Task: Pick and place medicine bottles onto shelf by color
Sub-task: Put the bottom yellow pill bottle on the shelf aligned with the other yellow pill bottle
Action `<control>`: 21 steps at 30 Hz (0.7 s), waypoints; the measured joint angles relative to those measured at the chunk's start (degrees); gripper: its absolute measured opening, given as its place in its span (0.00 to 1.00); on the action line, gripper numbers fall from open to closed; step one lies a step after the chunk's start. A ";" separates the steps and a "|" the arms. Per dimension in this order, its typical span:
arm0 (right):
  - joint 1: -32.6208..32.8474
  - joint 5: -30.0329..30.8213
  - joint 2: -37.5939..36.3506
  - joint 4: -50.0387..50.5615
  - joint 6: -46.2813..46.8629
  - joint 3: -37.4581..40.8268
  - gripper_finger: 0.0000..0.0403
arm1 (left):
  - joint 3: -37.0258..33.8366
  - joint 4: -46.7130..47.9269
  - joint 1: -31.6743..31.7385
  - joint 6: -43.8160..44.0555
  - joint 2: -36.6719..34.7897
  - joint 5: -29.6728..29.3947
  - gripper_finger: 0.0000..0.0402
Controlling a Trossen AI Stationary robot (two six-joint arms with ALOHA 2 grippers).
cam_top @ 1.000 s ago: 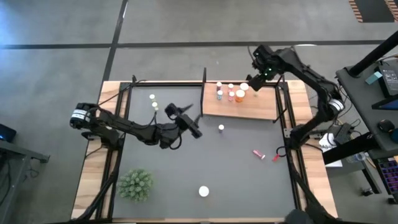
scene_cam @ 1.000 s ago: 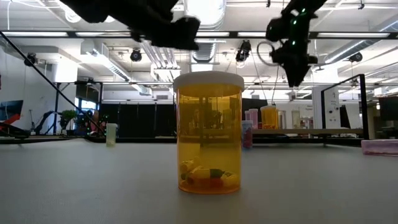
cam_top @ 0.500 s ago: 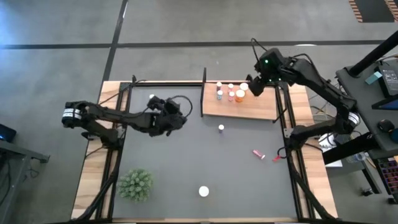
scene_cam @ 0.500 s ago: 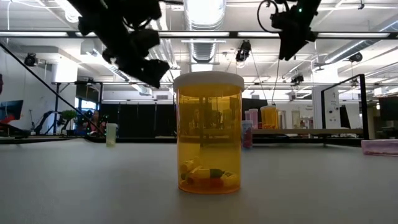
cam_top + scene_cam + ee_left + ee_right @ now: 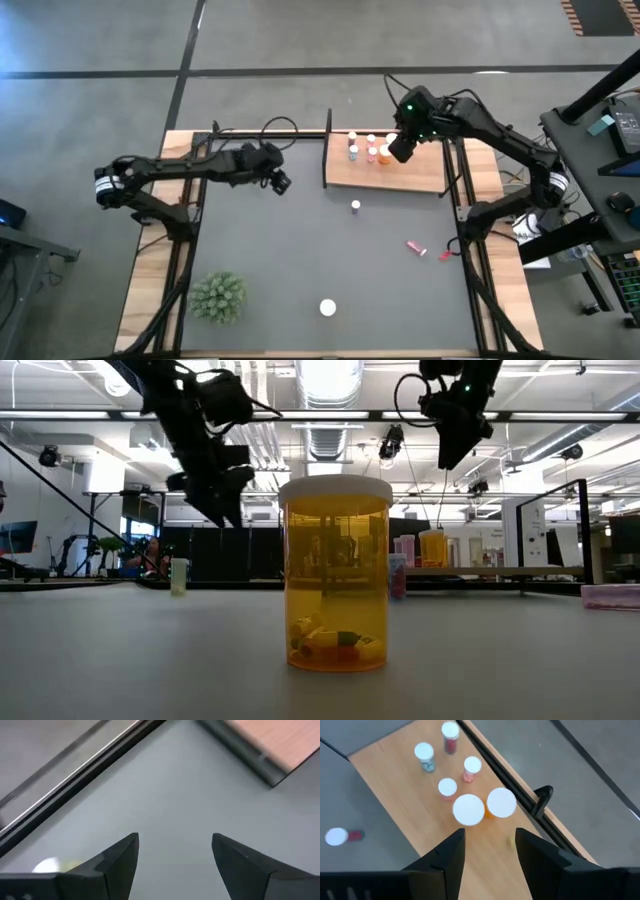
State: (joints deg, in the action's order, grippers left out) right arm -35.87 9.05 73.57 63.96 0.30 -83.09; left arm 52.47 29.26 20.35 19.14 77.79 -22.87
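From above, the whole table [image 5: 150, 300] is laid out, dark mat [image 5: 330, 250] in the middle, and only this view shows the spiky green plant [image 5: 218, 297] near the front left corner. Down at table height, one big orange bottle [image 5: 336, 573] fills the picture, white cap on top, a few small pills lying at its bottom, something the overhead view cannot show: there it is just a white cap [image 5: 328, 308] on the mat.

The left hand [image 5: 175, 855] hovers over bare mat at the back left, fingers [image 5: 122, 855] spread with nothing between them. Its own camera catches a white-capped yellow bottle [image 5: 50, 866] just beside that hand, peeking in at the frame edge.

The right hand [image 5: 489, 847] hangs above the shelf [image 5: 385, 780], fingers parted and empty, touching nothing. Just ahead of it stand two wide white-capped bottles [image 5: 485, 806] side by side, at least one with an orange body. Farther beyond the hand are four small bottles [image 5: 445, 750], reddish and pink, one with bluish contents, all upright on the shelf. Off the shelf, a small red bottle [image 5: 340, 836] stands on the mat.

The overhead view shows the same small upright bottle [image 5: 355, 206] on the mat just in front of the shelf, and a pink bottle [image 5: 416, 247] lying on its side well apart from both hands.
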 joint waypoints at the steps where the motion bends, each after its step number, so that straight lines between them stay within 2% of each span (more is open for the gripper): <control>1: 0.01 0.01 0.50 0.01 -0.47 0.00 0.41 | 0.30 2.37 0.29 0.00 -0.58 -0.04 0.59; 4: 0.01 0.01 1.74 0.00 -1.67 0.00 0.41 | 0.44 12.64 0.66 0.02 -2.73 0.04 0.59; 8: 0.01 0.06 3.04 0.00 -2.93 0.00 0.41 | 0.00 19.51 0.71 3.52 -5.37 -2.11 0.59; 12: 0.01 0.10 3.53 0.00 -3.94 0.00 0.41 | -2.18 18.92 1.16 8.00 -6.65 -5.85 0.59; 16: 0.01 0.10 3.36 0.02 -4.01 0.00 0.41 | -4.55 16.32 2.65 11.76 -6.22 -6.15 0.59; 21: 0.01 0.10 2.83 0.02 -3.88 0.00 0.41 | -7.74 8.05 4.82 14.97 -4.41 -6.16 0.59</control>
State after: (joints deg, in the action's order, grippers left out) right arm -35.86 9.15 76.40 63.99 -3.57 -83.09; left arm 44.73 37.31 25.18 34.11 73.37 -29.03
